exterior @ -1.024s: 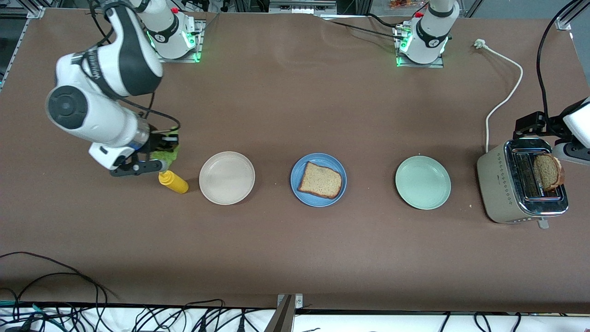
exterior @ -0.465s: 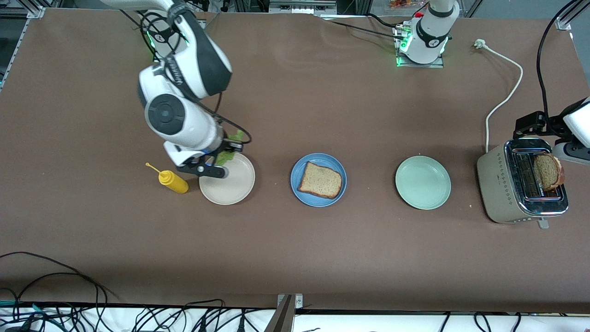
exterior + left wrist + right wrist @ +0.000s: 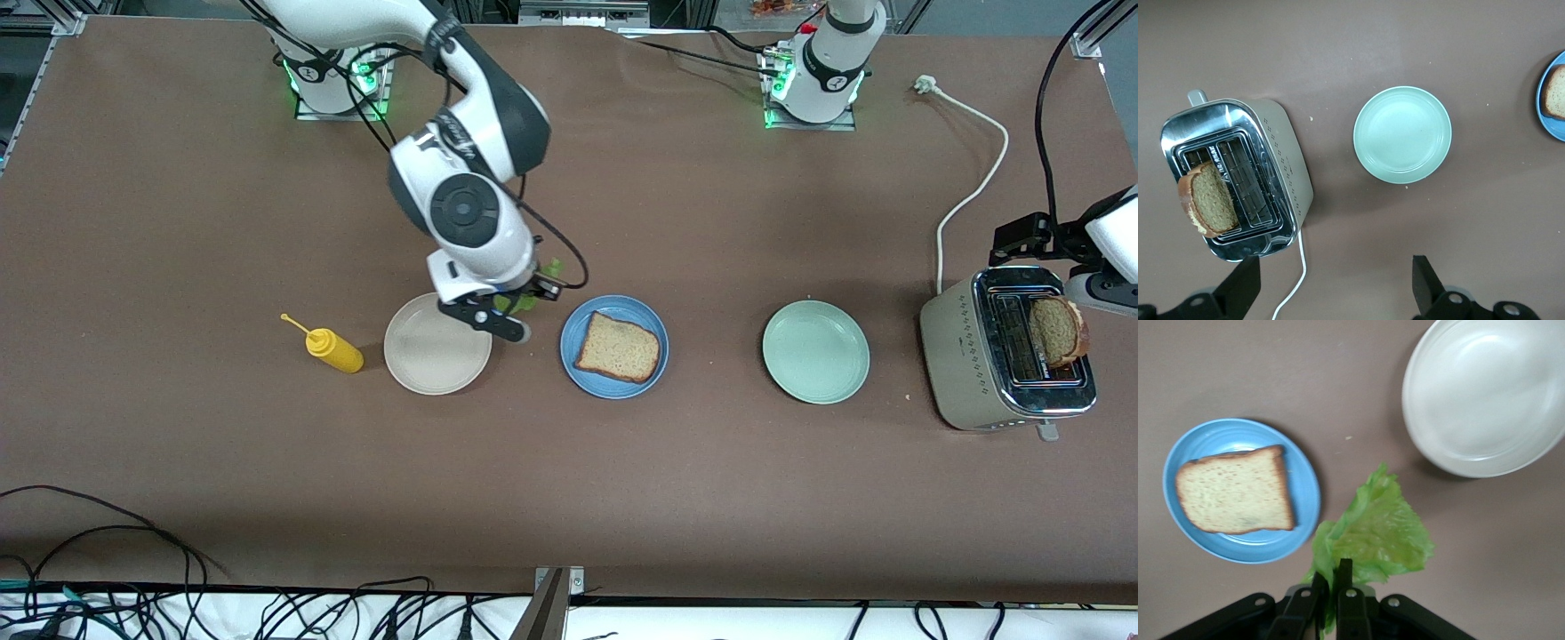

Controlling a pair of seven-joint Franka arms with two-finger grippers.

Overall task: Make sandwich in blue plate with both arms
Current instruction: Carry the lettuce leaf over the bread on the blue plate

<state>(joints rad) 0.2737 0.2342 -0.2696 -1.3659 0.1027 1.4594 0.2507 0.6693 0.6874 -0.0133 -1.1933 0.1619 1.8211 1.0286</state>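
Lettuce leaf (image 3: 1371, 527), limp, light and easily torn, hangs by its stem edge from my pinching right fingers (image 3: 1345, 577), mid-frame over the surface between the beige plate (image 3: 400, 369) and the blue plate (image 3: 578, 360) with its bread slice (image 3: 620, 347). My left fingers (image 3: 1423, 280) wait spread near the toaster (image 3: 1288, 167).

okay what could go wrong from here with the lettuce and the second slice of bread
The right gripper pinches the lettuce leaf by one edge only, over the table between the beige plate and the blue plate; the leaf might slip out or land off the bread slice.

The second slice leans out of the toaster at an angle; the open left gripper may grasp it awkwardly.
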